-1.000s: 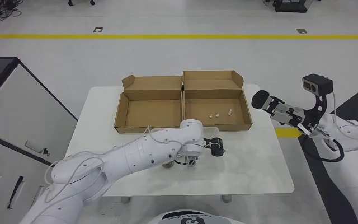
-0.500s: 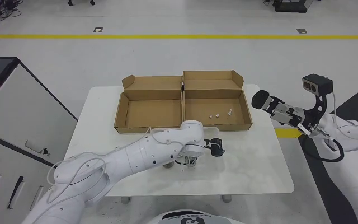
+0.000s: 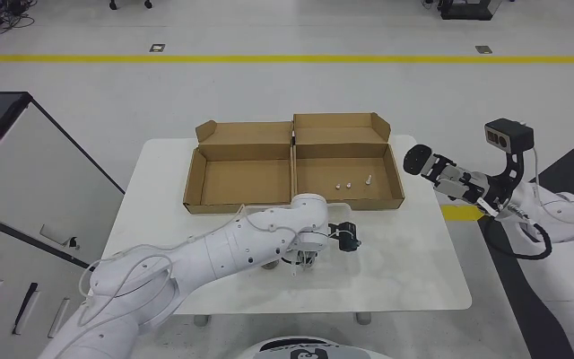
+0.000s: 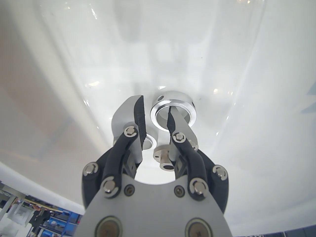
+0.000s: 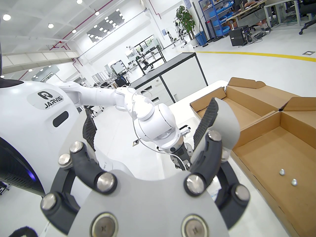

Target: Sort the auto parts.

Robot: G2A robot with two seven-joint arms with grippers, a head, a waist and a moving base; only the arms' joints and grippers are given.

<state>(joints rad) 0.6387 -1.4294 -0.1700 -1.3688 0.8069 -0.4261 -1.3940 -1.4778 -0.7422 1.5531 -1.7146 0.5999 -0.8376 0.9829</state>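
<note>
**Left claw set over a metal ring on the desk, right claw held open off to the side**

The left arm (image 3: 215, 256) stretches from the near left across the white desk (image 3: 421, 260). It ends near the desk's middle, with its wrist bent so that the left claw (image 4: 154, 102) points straight down. The claw is released, its two black-padded fingers parted. One finger sits inside a shiny metal ring (image 4: 172, 99) and the other just outside it, so the ring's wall lies between them. A thin gap shows between the outer pad and the wall. The ring lies flat on the glossy white surface. Two smaller metal pieces (image 4: 161, 159) lie just beside it, under the claw.

The right arm (image 3: 502, 193) is raised beyond the desk's right edge, well apart from the ring. The right claw (image 5: 151, 110) is released too, its fingers spread wide and holding nothing, and it faces in toward the desk.

At the far side of the desk two open cardboard boxes stand side by side, touching. The left box (image 3: 238, 179) shows a bare brown floor. In the right box (image 3: 309, 179) three little silver parts (image 3: 346, 184) lie near its middle.

Around the desk is a pale grey workshop floor, crossed on the far side by a yellow line (image 3: 287, 58). A grey cabinet (image 3: 45, 179) stands to the left. Farther off are shelves of blue bins (image 5: 217, 23), a potted plant (image 5: 185, 17) and work tables.
</note>
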